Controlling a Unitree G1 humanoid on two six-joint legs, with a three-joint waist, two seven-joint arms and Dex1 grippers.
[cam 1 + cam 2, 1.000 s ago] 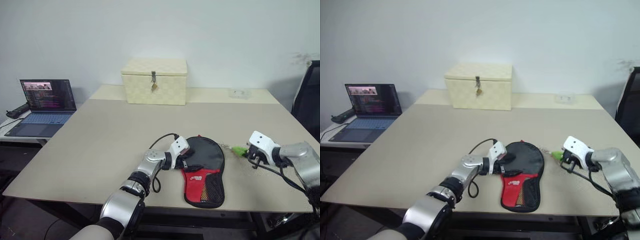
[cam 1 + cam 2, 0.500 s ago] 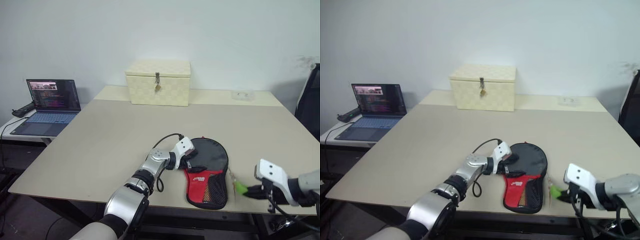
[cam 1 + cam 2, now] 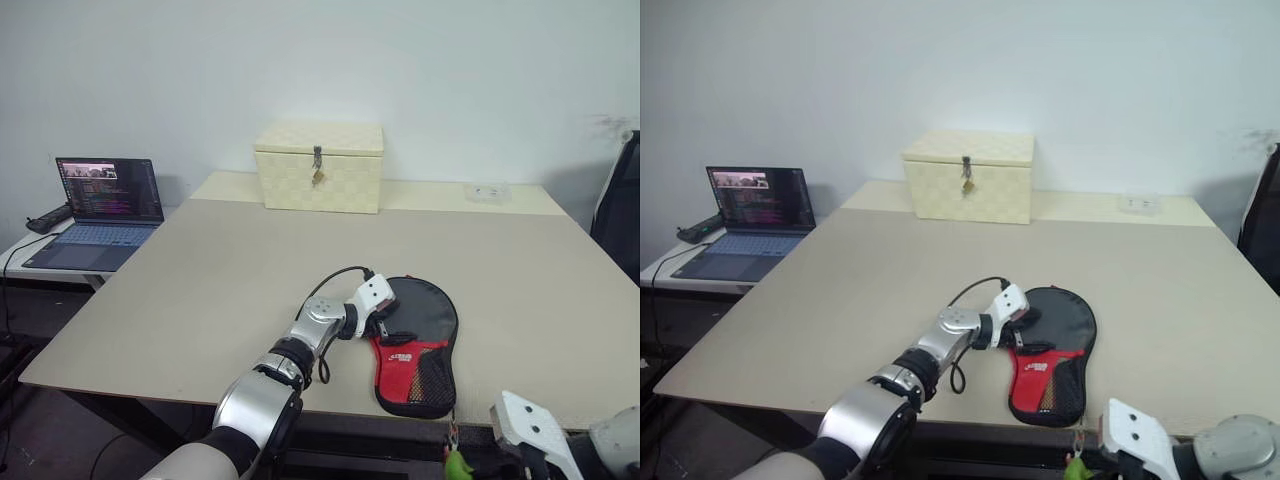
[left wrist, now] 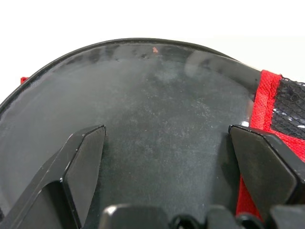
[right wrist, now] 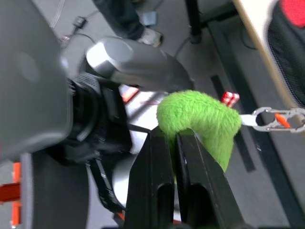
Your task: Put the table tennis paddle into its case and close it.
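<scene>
The case [image 3: 415, 350] lies flat near the table's [image 3: 200, 270] near edge, its own black cover [image 4: 157, 138] showing at its far end. The left gripper [image 3: 385, 322] rests there, jaws wide. The right gripper [image 5: 175, 143], below the table edge, pinches a fuzzy green keychain [image 5: 202, 119]. The cream box [image 3: 320, 165] sits latched at the far side.

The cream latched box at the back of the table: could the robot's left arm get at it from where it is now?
Probably not without moving closer. The cream latched box sits at the far edge, while the left gripper, open, rests over the soft black paddle-shaped case near the front. Only bare beige table lies between them, so distance is the obstacle.
</scene>
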